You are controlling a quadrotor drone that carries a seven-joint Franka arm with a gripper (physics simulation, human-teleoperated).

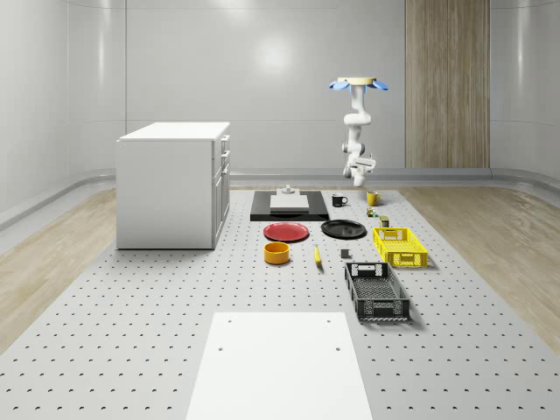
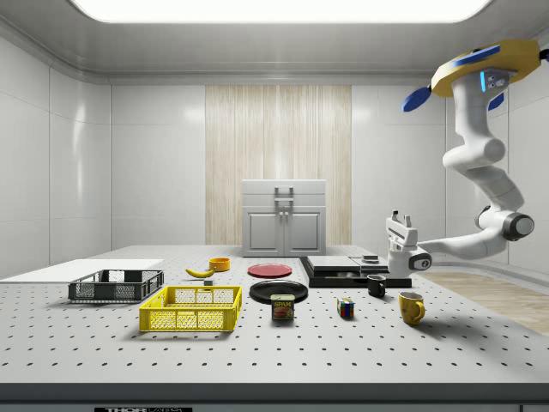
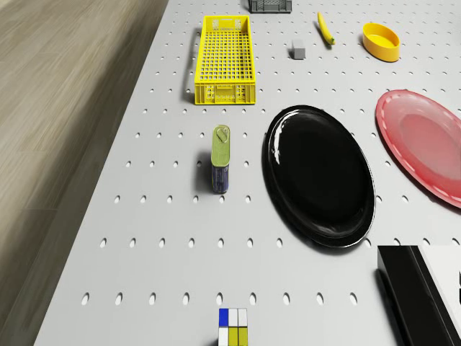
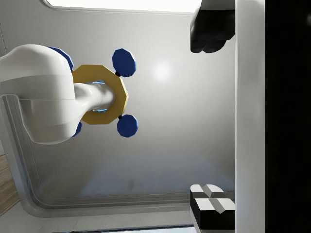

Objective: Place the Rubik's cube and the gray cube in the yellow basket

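The Rubik's cube point(image 3: 233, 326) point(image 2: 346, 308) lies on the perforated table between a tin can and a yellow mug. The small gray cube point(image 3: 298, 50) point(image 1: 346, 255) sits beside the yellow basket point(image 3: 224, 61) point(image 1: 400, 247) point(image 2: 193, 309), which holds nothing. The drone point(image 1: 357, 85) point(image 2: 489, 73) hovers high over the table's far end, above the mugs. Its arm hangs down and bends back, so the gripper point(image 2: 397, 221) point(image 1: 364, 163) point(image 4: 211, 119) points upward, well above the table. Its fingers point(image 4: 210, 30) are open and hold nothing. The wrist view looks up at the drone's body point(image 4: 99, 94).
A tin can point(image 3: 220, 158), black plate point(image 3: 320, 175), red plate point(image 3: 425, 144), banana point(image 3: 325, 29) and orange bowl point(image 3: 381, 41) lie around the basket. A black crate point(image 1: 376, 291), yellow mug point(image 2: 412, 306), black mug point(image 2: 377, 285) and white cabinet point(image 1: 173, 184) also stand on the table.
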